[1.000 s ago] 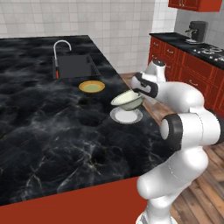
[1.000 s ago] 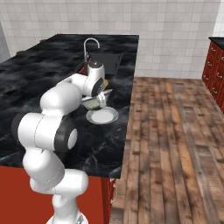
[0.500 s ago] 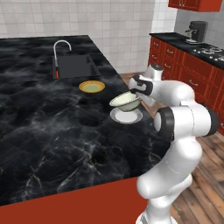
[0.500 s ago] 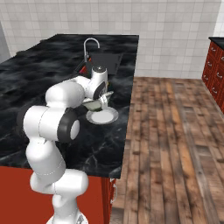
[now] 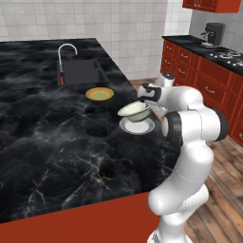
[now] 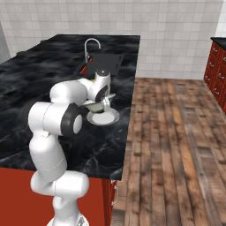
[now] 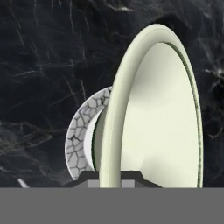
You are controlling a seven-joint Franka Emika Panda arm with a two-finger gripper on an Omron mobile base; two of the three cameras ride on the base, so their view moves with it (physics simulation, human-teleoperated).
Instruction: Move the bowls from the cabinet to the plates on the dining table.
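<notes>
Black white-veined marble dining table [image 5: 57,142] amid tiled walls, gripper [image 5: 148,101] clamped on cream bowl [image 5: 135,111] over grey plate [image 5: 137,126].

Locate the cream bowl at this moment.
In the left base view the cream bowl is held in the gripper just above the pale grey plate, near the dining table's right edge, with the orange-yellow plate beyond.

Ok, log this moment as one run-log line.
gripper: shut on cream bowl | bowl: just above grey plate | orange plate: bare | dining table
</notes>
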